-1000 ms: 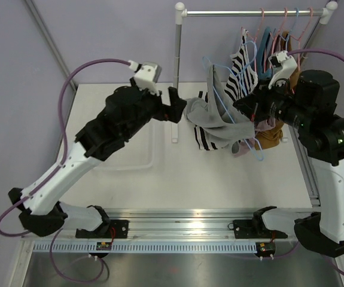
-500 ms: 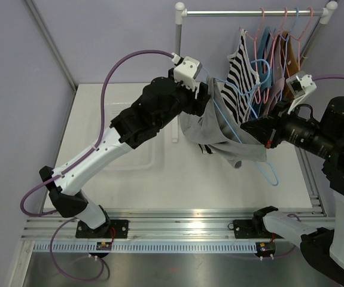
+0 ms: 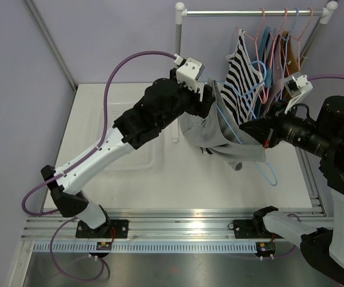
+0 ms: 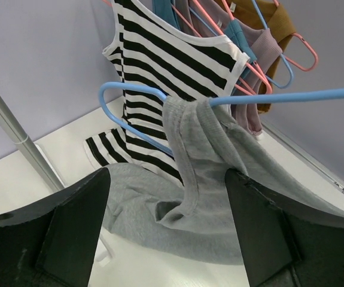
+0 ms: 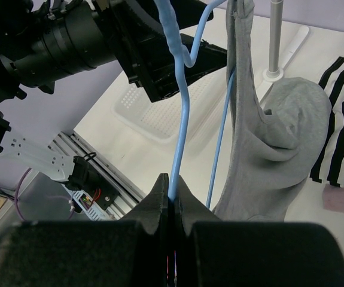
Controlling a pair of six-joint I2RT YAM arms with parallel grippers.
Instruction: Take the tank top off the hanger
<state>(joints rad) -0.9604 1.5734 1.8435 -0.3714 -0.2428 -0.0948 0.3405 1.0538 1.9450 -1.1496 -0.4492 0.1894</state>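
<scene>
Hanging by a shoulder strap, the grey tank top (image 4: 201, 155) is not yet off the blue hanger (image 4: 291, 95), so the job looks barely past its setup. The hanger is off the rail and held out over the white surface (image 3: 160, 179), close by the striped top (image 3: 243, 78) and the other garments on the rack. What is left is to slip that strap (whether the second one is also caught cannot be made out) off the hanger's end.

The right gripper (image 5: 173, 185) is pinched tight on the hanger's wire, its arm reaching in from the right with the wrist roughly level. The left arm stretches up and across from its base. The left gripper (image 4: 167, 179) is spread wide and holding nothing, aimed at the draped strap but not touching it.
</scene>
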